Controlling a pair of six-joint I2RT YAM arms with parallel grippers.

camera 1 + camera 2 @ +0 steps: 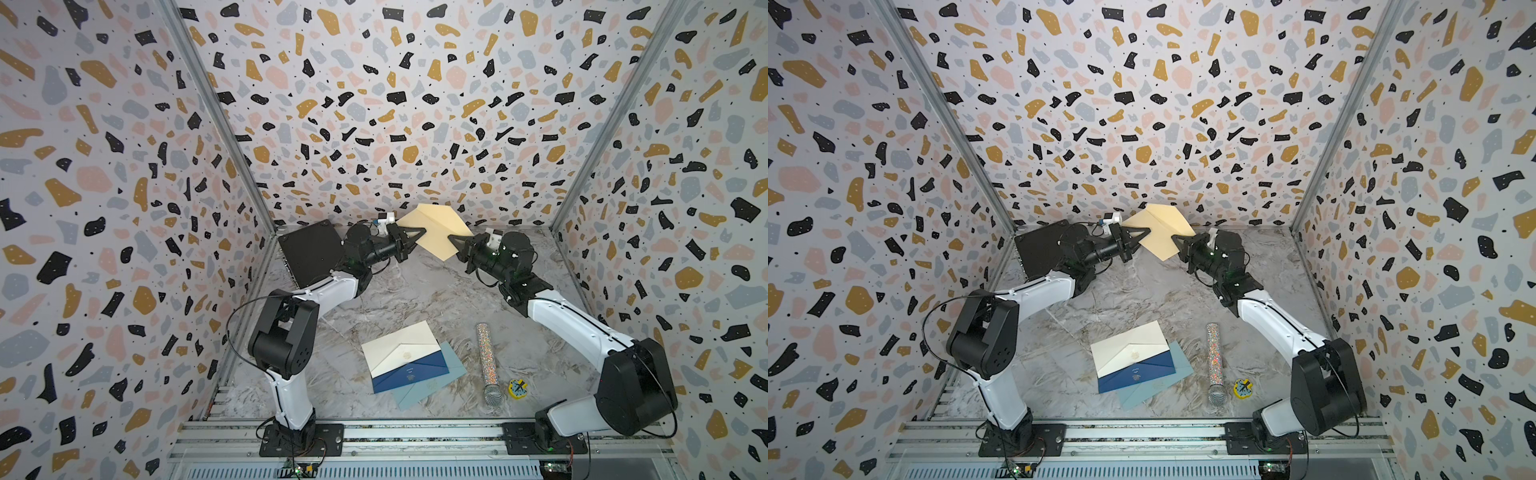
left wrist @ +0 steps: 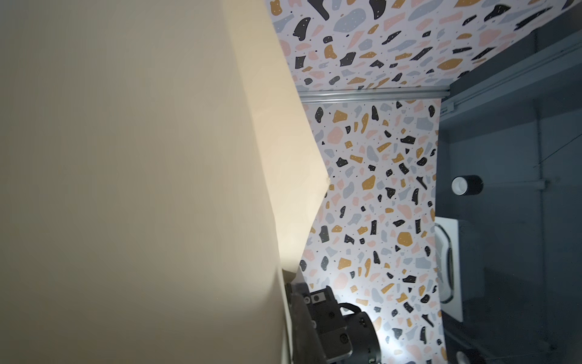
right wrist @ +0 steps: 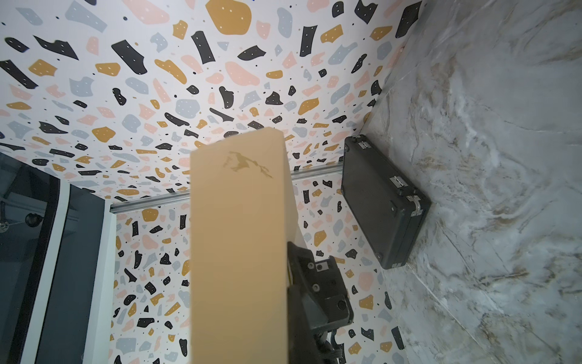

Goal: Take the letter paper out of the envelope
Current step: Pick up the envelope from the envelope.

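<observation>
Tabletop (image 1: 415, 291) | 3 flat envelopes (image 1: 401, 351) | 1 tan envelope (image 1: 438, 224), gripped: left hand (image 1: 422, 232), right hand (image 1: 452, 239)

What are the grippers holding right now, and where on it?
The tan envelope, up in the air: the left gripper pinches its left side edge, the right gripper its right side edge.

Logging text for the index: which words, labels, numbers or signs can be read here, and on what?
No text is legible anywhere.
On the tan envelope: a gold emblem, no letters.
On the navy envelope: a tiny pale mark, too blurred to read.
On the cream envelope: a round seal, too small to read.
</observation>
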